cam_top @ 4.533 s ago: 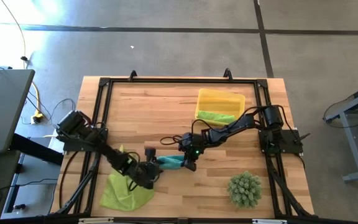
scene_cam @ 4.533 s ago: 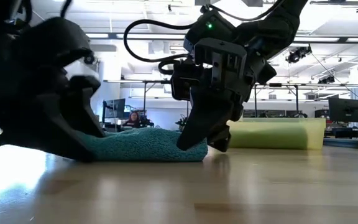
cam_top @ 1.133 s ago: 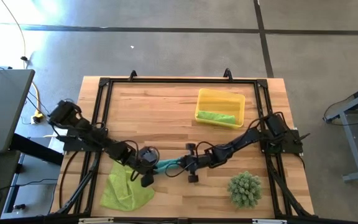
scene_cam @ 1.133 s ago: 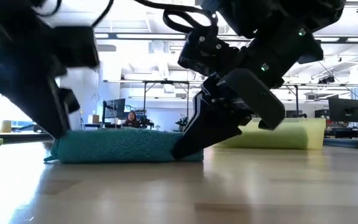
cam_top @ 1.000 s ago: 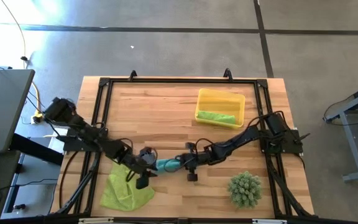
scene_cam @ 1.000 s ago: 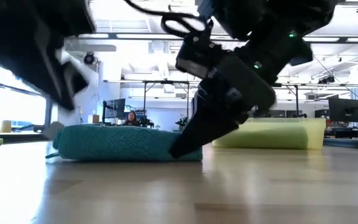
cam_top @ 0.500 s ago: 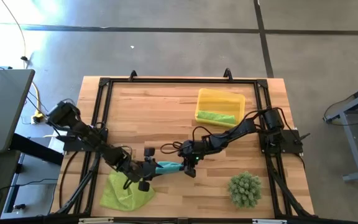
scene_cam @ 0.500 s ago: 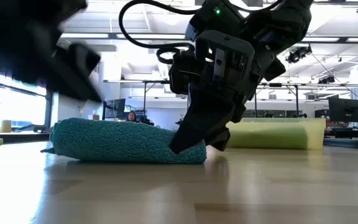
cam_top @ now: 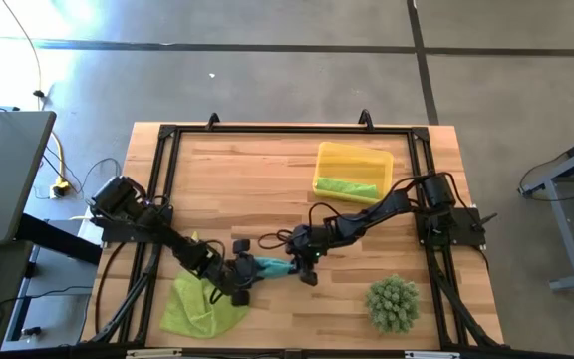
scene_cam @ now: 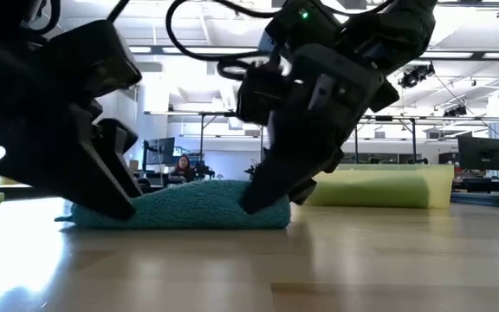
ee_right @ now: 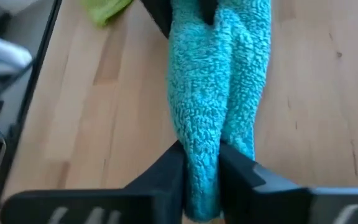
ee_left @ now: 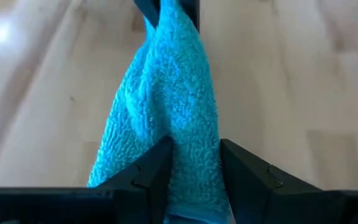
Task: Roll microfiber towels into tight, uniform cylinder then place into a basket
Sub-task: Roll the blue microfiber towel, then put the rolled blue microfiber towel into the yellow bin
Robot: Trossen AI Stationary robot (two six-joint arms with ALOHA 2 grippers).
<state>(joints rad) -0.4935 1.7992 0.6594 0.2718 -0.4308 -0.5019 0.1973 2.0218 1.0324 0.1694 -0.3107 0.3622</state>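
The teal towel (cam_top: 270,266), rolled into a short cylinder, lies near the table's front middle between my two grippers; it also shows in the low view (scene_cam: 184,206). My left gripper (cam_top: 247,269) is part open around its left end, my right gripper (cam_top: 297,266) on its right end. A lime-green towel (cam_top: 199,306) lies spread out at the front left. Another lime-green towel (cam_top: 347,186) lies rolled in the yellow basket (cam_top: 353,158) at the far right. My left gripper has the roll's left end (ee_left: 191,168) between its two fingers (ee_left: 154,171), slanting down along the roll from the table's left. The roll rests on the table. My right gripper pinches the roll's right end (ee_right: 201,158) between its two fingers (ee_right: 238,168), slanting down from the table's right, along the roll. That end rests on the table (scene_cam: 267,217).
A spiky green ball-shaped plant (cam_top: 393,303) stands at the front right. A black frame (cam_top: 287,130) runs around the tabletop. Bare wood lies across the far left part of the table (cam_top: 237,179).
My left gripper has come back onto the roll's left end and narrowed around it. My right gripper has shifted slightly toward the table's front while keeping its hold. The roll's left end has risen and then come back down onto the table.
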